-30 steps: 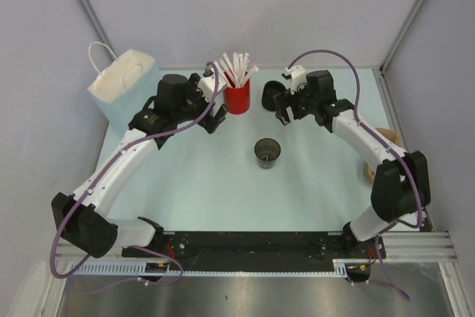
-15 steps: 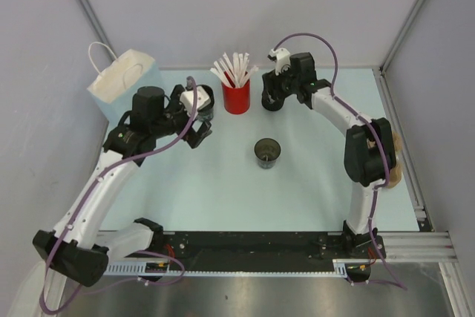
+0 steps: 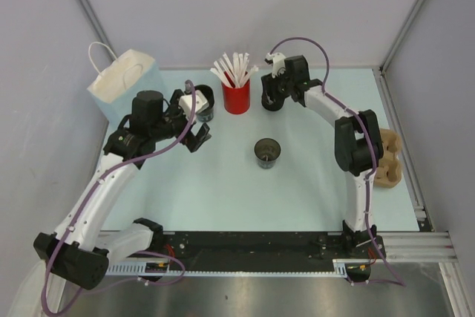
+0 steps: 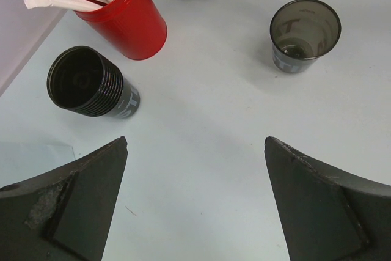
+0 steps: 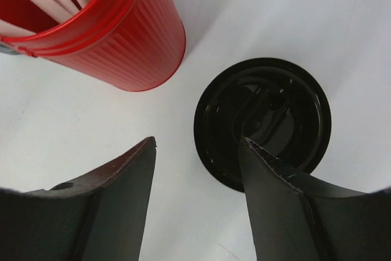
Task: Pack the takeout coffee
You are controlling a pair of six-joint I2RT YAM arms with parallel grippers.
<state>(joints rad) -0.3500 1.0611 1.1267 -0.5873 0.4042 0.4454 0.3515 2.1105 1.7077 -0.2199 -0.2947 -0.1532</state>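
Right arm has folded in and carried the right gripper [image 5: 198, 145] forward to the stack of black lids, its jaws narrower than a second ago. The left arm has drawn back toward the bag [image 3: 122, 79], uncovering a stack of nested smoky cups.

The stack of lids stands upright at the back of the table, just right of the red cup [image 3: 237, 99] and not touching it. From the right wrist its glossy black top lid fills the gap ahead of the fingers. The right finger overlaps the lid's near edge, and the jaws stand apart with nothing clamped between them. The left gripper [image 4: 195, 145] hangs wide open over bare table, holding nothing. A smoky clear cup [image 3: 267, 152] sits mid-table, and the tray [image 3: 387, 159] lies at the right edge.

The lids look light and thin, likely to buckle under a hard squeeze and to slide apart if tipped. The top lid appears slick, a poor place to pinch. The stacked edges below it, seen from the left wrist, should give better purchase: fingers on opposite sides, about mid-height, closed gently, stack kept upright.
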